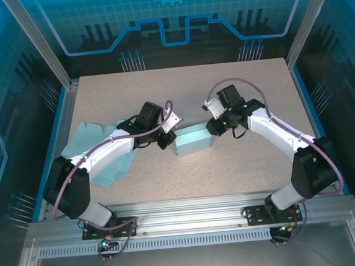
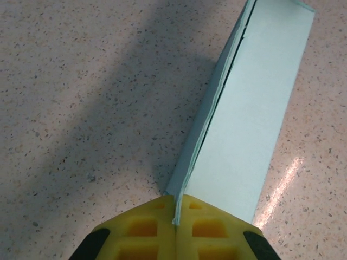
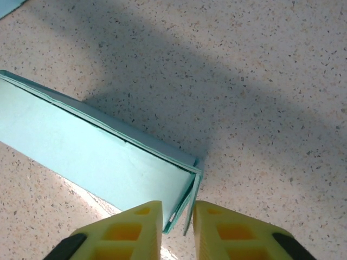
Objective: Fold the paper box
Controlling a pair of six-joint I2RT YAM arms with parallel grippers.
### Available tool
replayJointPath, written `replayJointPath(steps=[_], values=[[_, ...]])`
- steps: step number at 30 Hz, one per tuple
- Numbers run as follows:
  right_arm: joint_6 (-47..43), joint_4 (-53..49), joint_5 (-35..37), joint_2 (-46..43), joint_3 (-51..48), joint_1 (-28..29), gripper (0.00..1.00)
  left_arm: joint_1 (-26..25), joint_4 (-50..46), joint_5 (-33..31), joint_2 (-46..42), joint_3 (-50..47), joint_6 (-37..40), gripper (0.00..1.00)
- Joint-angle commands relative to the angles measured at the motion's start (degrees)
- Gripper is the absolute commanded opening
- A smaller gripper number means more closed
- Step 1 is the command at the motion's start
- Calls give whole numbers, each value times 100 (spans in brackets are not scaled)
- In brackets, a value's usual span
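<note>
Found the left gripper (image 2: pixel 174 210) closed tight, yellow pads (image 2: pixel 143 234) pressed together on a thin corner edge of the paper box (image 2: pixel 255 108). Saw the pale blue box running from that pinch up and to the right in the left wrist view, lying on the speckled table (image 2: pixel 81 108), with a dark slit along one long seam and a broad plain panel facing the camera. Found the right gripper (image 3: pixel 178 211) narrow, with a slim gap between its yellow fingers (image 3: pixel 133 230) and the box's end flap standing in that gap. Could not tell a firm press on the flap from a mere flanking. Saw the box stretching away from the right gripper toward the left edge of the right wrist view, with layered paper edges along its far long side. In the top view, placed the box near the middle of the table, slightly tilted, between the two grippers, with the left gripper at its left end and the right gripper at its right end. Noted a loose spread of flat blue sheets (image 1: pixel 115 169) further left, partly under the left arm (image 1: pixel 104 152) and apart from the box. Noted blue-lit walls (image 1: pixel 10 73) around the table.
</note>
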Motion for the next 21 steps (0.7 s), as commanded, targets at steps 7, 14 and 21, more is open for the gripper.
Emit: replayJointPath(steps=[7,14,21], values=[[786,41,306,-158,-56,287,0,-310,-87,-861,197,302,-962,0],[1011,199,373,-228,-164,474,0,-318,22,-1331,208,337,-1806,1],[1282,208,623,-138,-159,723,0,-326,225,-1370,123,198,-2914,6]])
